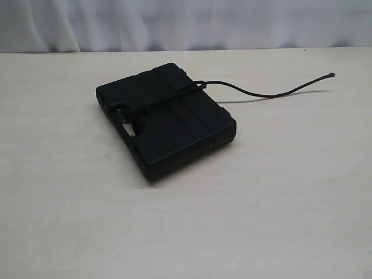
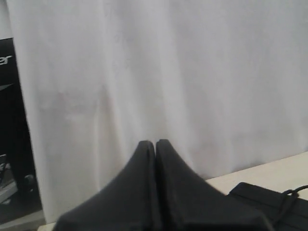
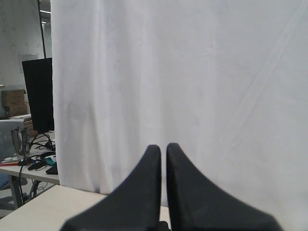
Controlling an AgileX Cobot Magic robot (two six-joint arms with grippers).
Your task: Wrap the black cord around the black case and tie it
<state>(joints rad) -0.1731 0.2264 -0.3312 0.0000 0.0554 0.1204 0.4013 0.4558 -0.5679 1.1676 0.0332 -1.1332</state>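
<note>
Both pincers are clenched on nothing: the left gripper [image 2: 155,144] has its tips pressed together, the right gripper [image 3: 163,148] shows only a thin slit. The black cord [image 1: 261,94] crosses the lid of the black case [image 1: 174,133], bunches near the handle, then trails right and far. We judge the tie nearly done; to snug it, we would pin the case and pull that loose tail. All rests on a pale table [image 1: 261,221] before a white curtain [image 1: 174,23].
</note>
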